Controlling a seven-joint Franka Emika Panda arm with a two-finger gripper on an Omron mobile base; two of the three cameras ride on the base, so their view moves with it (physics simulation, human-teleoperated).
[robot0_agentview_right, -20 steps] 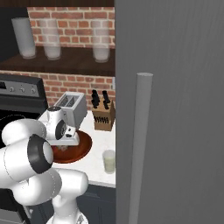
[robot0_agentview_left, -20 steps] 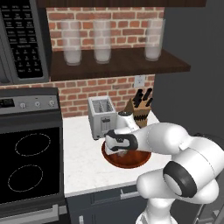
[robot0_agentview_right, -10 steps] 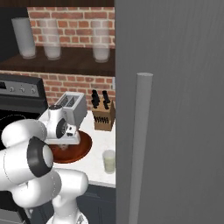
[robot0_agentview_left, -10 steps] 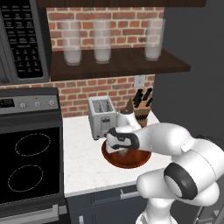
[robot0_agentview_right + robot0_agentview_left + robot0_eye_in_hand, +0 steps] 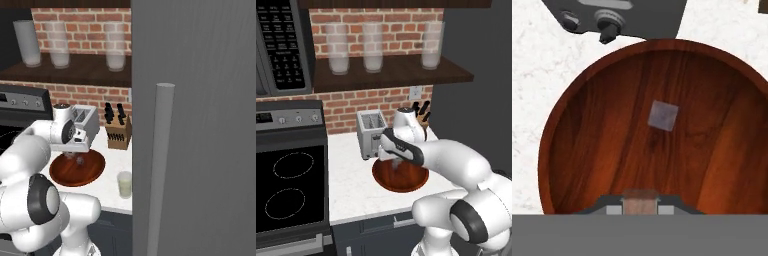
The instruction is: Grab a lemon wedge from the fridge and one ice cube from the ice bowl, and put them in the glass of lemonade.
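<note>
My gripper (image 5: 640,205) hangs over the ice bowl (image 5: 712,150), shut on a small clear ice cube (image 5: 640,207) between its tips. A second ice cube (image 5: 663,115) lies on the bowl's wooden floor. In the base views the gripper (image 5: 397,164) (image 5: 79,159) is a little above the reddish-brown ice bowl (image 5: 406,182) (image 5: 92,170), in front of the toaster. The glass of lemonade (image 5: 124,184) stands on the counter to the right of the bowl, beside the dark grey fridge (image 5: 200,125) (image 5: 476,75). The lemon wedge is out of view.
A toaster (image 5: 370,132) (image 5: 86,124) stands just behind the bowl, and a knife block (image 5: 119,134) behind and right of it. A stove (image 5: 288,190) lies to the left. Tall frosted glasses (image 5: 373,47) line the shelf above. The fridge handle (image 5: 160,165) is close on the right.
The hand has risen a little above the bowl, still shut on the ice cube. The bowl, glass and toaster have not moved.
</note>
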